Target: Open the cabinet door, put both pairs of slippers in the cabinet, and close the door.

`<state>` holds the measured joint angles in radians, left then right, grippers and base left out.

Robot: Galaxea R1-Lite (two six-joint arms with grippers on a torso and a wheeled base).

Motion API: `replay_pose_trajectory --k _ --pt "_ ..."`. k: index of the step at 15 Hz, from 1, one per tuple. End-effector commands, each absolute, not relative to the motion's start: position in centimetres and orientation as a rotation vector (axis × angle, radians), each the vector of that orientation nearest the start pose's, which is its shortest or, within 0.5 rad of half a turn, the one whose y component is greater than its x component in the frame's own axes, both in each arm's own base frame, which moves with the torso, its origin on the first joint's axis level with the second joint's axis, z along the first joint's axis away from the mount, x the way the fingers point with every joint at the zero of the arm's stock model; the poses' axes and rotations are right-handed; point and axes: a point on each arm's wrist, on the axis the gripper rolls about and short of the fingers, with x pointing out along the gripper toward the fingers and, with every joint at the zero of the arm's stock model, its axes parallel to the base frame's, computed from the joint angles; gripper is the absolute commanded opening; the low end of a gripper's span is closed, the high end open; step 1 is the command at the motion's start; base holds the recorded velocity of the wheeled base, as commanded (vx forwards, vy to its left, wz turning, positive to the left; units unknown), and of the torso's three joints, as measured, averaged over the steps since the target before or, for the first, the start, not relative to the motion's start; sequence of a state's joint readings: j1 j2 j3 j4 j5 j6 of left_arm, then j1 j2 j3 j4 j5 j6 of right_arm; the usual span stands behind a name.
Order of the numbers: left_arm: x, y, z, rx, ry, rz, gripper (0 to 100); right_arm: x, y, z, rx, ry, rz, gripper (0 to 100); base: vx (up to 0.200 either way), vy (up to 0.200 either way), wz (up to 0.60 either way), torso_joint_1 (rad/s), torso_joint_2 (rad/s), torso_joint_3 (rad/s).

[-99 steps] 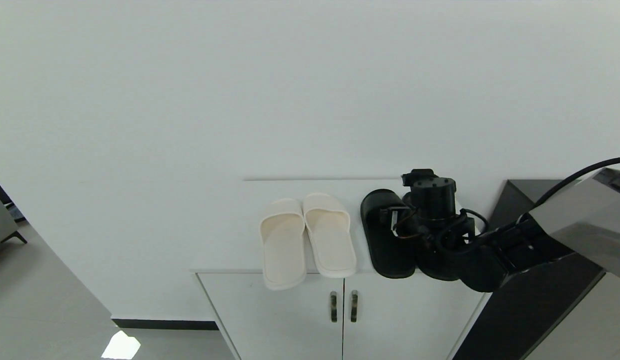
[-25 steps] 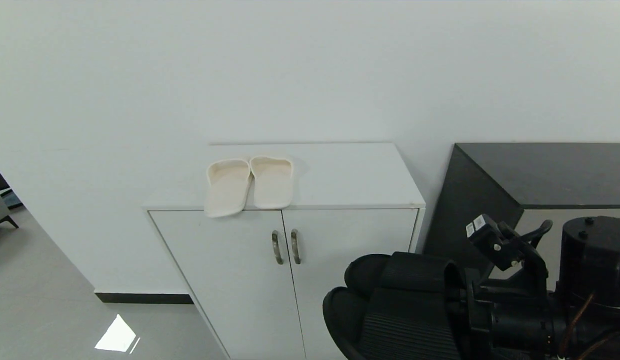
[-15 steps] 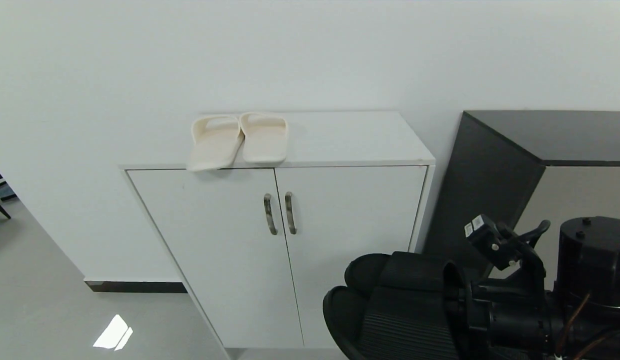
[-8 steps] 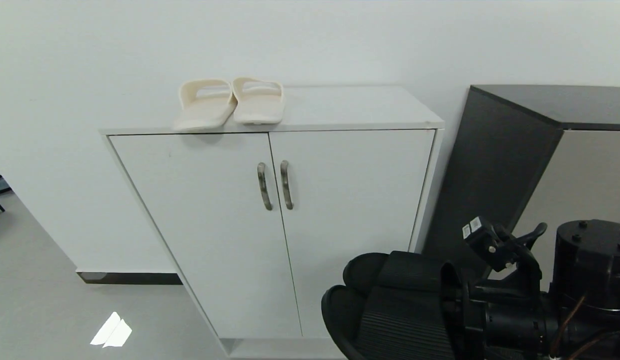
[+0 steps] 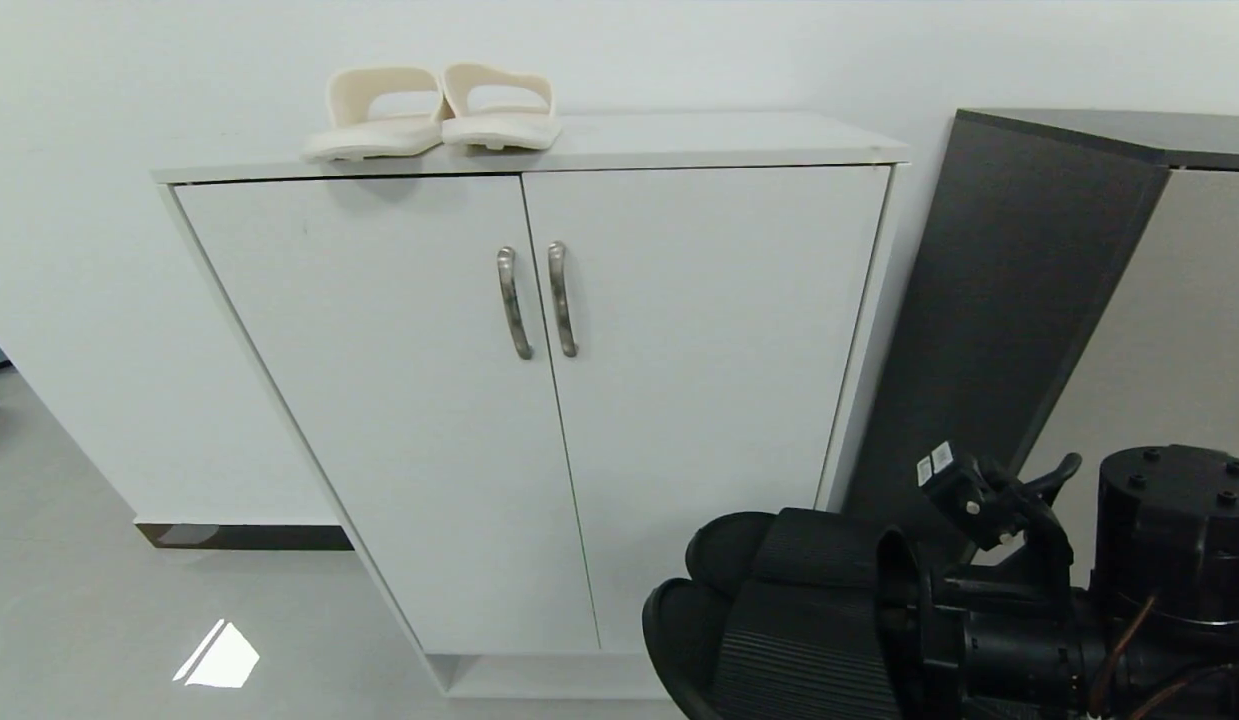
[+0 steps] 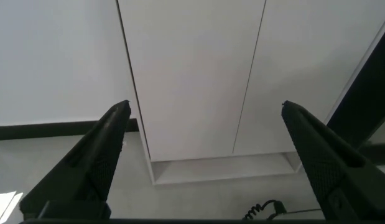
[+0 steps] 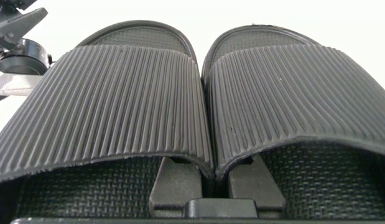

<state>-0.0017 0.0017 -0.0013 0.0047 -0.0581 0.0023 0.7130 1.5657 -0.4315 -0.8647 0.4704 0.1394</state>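
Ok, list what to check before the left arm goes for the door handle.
1. Cabinet doors: both shut, so not ok for loading.
2. Handles unobstructed: ok.
3. Left gripper open and empty, facing the doors: ok.
4. Black slippers held in the right gripper: ok, the pair is gripped together.
5. Cream slippers on the cabinet top: ok, though one overhangs the front edge above the left door.
6. Room inside: cannot tell, the doors hide it.

The white cabinet (image 5: 699, 140) stood on the grey floor (image 5: 79, 620), its top carrying the cream slippers (image 5: 431, 122) side by side.
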Motion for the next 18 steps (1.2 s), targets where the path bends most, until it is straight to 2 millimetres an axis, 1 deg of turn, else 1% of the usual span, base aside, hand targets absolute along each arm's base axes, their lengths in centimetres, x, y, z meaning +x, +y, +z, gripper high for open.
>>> replay_pose_trajectory --k 1,3,4,5,6,7,8,9,10,11,13,14,15,16,18 --pt "-2.3 -0.1 7.7 0.008 0.004 -0.06 100 17.2 16.3 14.6 0.087 0.369 1.154 0 0.0 0.0 0.0 -0.032 0.14 0.115" --pt "-2.0 -0.1 7.8 0.059 0.04 -0.061 100 17.2 16.2 14.6 0.083 0.353 1.157 0 0.0 0.0 0.0 -0.012 0.06 0.039" --pt "-2.1 -0.1 9.1 0.072 0.015 -0.063 100 17.2 16.2 14.6 0.084 0.346 1.157 0 0.0 0.0 0.0 0.0 0.0 0.0" --pt "-2.0 -0.1 13.8 0.021 -0.036 -0.081 100 17.1 16.2 14.6 0.084 0.345 1.158 0 0.0 0.0 0.0 0.0 0.0 0.0" --pt "-1.7 -0.2 17.6 -0.019 -0.069 -0.119 100 17.1 16.2 14.6 0.081 0.344 1.158 0 0.0 0.0 0.0 0.0 0.0 0.0" --pt "-0.8 -0.3 19.8 -0.007 -0.06 -0.178 100 17.1 16.2 14.6 0.074 0.337 1.16 0 0.0 0.0 0.0 0.0 0.0 0.0" --pt "0.3 -0.5 21.5 -0.003 -0.039 -0.256 100 17.1 16.1 14.7 0.071 0.332 1.159 0 0.0 0.0 0.0 0.0 0.0 0.0" --pt "1.3 -0.7 22.6 -0.003 -0.02 -0.319 100 17.0 16.0 14.8 0.069 0.324 1.16 0 0.0 0.0 0.0 0.0 0.0 0.0" --pt "3.1 -1.0 23.8 -0.011 0.023 -0.431 100 16.9 16.0 14.9 0.069 0.318 1.161 0 0.0 0.0 0.0 0.0 0.0 0.0" --pt "4.9 -1.3 24.7 -0.02 0.049 -0.532 100 16.8 16.0 15.3 0.07 0.301 1.166 0 0.0 0.0 0.0 0.0 0.0 0.0" --pt "8.4 -1.7 25.5 -0.028 0.072 -0.659 100 16.5 16.0 15.9 0.074 0.273 1.176 0 0.0 0.0 0.0 0.0 0.0 0.0" --pt "10.3 -2.3 25.8 -0.03 0.074 -0.716 100 16.5 16.0 16.0 0.077 0.268 1.175 0 0.0 0.0 0.0 0.0 0.0 0.0" --pt "11.5 -3.0 26.1 -0.031 0.073 -0.762 100 16.5 16.1 16.1 0.079 0.266 1.176 0 0.0 0.0 0.0 0.0 0.0 0.0" --pt "13.0 -4.2 26.5 -0.041 0.084 -0.832 100 16.7 16.2 16.3 0.084 0.261 1.177 0 0.0 0.0 0.0 0.0 0.0 0.0" --pt "14.9 -6.5 27.3 -0.059 0.114 -0.94 100 16.7 16.3 16.5 0.103 0.269 1.173 0 0.0 0.0 0.0 0.0 0.0 0.0"
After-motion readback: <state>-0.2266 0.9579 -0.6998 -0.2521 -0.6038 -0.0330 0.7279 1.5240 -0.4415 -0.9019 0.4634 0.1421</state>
